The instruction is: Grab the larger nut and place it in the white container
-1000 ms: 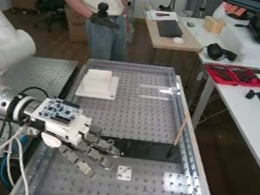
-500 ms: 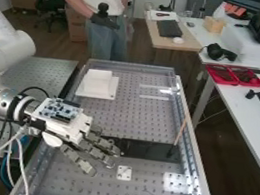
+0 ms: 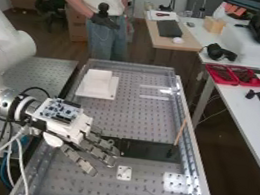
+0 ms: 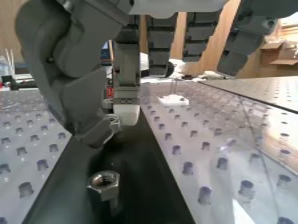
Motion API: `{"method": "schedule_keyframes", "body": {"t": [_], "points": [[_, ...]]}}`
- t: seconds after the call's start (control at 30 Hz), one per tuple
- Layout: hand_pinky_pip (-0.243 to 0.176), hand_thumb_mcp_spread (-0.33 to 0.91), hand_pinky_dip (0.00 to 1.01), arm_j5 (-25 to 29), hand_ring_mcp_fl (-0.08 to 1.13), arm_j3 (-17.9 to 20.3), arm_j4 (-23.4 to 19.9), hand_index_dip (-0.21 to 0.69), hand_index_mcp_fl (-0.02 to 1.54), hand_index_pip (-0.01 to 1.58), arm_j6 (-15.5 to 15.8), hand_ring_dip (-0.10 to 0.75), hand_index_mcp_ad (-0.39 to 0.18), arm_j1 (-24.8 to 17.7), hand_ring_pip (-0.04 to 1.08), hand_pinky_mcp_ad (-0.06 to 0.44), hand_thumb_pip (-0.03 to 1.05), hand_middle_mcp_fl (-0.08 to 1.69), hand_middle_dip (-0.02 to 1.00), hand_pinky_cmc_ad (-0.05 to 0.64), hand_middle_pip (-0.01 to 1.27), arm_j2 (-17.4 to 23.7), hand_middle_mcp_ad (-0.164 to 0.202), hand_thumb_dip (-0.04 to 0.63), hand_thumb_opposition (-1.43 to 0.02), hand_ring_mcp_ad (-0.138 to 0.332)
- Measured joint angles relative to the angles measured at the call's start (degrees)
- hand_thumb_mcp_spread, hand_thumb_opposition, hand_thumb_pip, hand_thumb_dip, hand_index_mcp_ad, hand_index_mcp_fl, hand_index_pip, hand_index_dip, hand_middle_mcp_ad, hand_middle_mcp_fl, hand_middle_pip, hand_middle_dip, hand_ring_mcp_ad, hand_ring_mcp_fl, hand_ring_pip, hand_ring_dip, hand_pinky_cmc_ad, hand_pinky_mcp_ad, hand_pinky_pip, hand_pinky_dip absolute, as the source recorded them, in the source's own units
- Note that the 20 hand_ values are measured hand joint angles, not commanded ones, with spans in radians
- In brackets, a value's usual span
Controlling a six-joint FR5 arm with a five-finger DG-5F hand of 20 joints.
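In the high view the hand (image 3: 76,137) is low over the near left of the clear perforated tray, by the black strip (image 3: 148,150). In the wrist view the thumb of the hand (image 4: 83,102) is bent to the tip of one finger, and a metal nut (image 4: 114,121) shows pinched between them; the other fingers hang apart. Another hex nut (image 4: 104,183) lies on the black strip, apart from the hand. Which nut is larger I cannot tell. The white container (image 3: 98,80) stands on a white base at the tray's far left.
A small white square plate (image 3: 124,173) lies near the hand's fingers. A thin wooden stick with a dark tip (image 3: 180,133) leans at the tray's right side. Raised walls edge the tray (image 3: 196,175). Red bins (image 3: 233,75) stand on the right-hand table.
Between the first high view and now, the fingers have shifted slightly and drawn in a little. The arm and the white container have stayed where they were.
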State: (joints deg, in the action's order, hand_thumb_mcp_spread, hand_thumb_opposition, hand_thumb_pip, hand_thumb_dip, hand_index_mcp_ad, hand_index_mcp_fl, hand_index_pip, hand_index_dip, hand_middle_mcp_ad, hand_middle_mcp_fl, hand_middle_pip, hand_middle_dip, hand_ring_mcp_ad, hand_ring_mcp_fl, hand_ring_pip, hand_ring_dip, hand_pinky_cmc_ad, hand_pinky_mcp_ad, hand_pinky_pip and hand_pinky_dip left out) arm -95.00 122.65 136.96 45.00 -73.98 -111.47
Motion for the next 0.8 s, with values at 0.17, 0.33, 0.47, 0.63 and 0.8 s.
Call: {"method": "schedule_keyframes", "body": {"t": [0.17, 0.33, 0.47, 0.63, 0.8], "points": [[0.003, 0.38, 0.23, 0.19, 0.0, -0.35, 0.21, 0.202, 0.28, 1.53, 0.03, 0.056, -0.068, 0.02, 0.1, 0.274, 0.63, 0.14, 0.17, 0.332, 0.14, -0.1, 0.035, 0.283, -0.88, 0.115], [0.003, 0.38, 0.23, -0.07, 0.0, -0.68, 0.27, 0.202, 0.29, 1.53, 0.21, 0.056, -0.065, 0.02, 0.1, 0.271, 0.61, 0.14, 0.17, 0.332, 0.14, -0.25, 0.035, 0.283, -0.9, 0.113], [0.003, 0.38, 0.23, -0.14, 0.0, -0.91, 0.28, 0.195, 0.38, 1.53, 0.16, 0.056, -0.066, 0.07, 0.1, 0.274, 0.57, 0.14, 0.17, 0.332, 0.14, 0.1, 0.031, 0.265, -0.92, 0.113], [0.019, 0.38, 0.23, -0.11, 0.0, -1.34, 0.43, 0.195, 0.38, 1.53, -0.13, 0.056, -0.066, 0.23, 0.1, 0.274, 0.57, 0.14, 0.17, 0.328, 0.14, 1.26, 0.037, 0.25, -0.92, 0.113], [0.019, 0.38, 0.23, -0.43, 0.01, -1.61, 1.03, 0.195, 0.38, 1.53, -0.27, 0.056, -0.066, 0.18, 0.1, 0.274, 0.57, 0.14, 0.17, 0.332, 0.14, 2.64, 0.037, 0.253, -0.92, 0.113]]}}
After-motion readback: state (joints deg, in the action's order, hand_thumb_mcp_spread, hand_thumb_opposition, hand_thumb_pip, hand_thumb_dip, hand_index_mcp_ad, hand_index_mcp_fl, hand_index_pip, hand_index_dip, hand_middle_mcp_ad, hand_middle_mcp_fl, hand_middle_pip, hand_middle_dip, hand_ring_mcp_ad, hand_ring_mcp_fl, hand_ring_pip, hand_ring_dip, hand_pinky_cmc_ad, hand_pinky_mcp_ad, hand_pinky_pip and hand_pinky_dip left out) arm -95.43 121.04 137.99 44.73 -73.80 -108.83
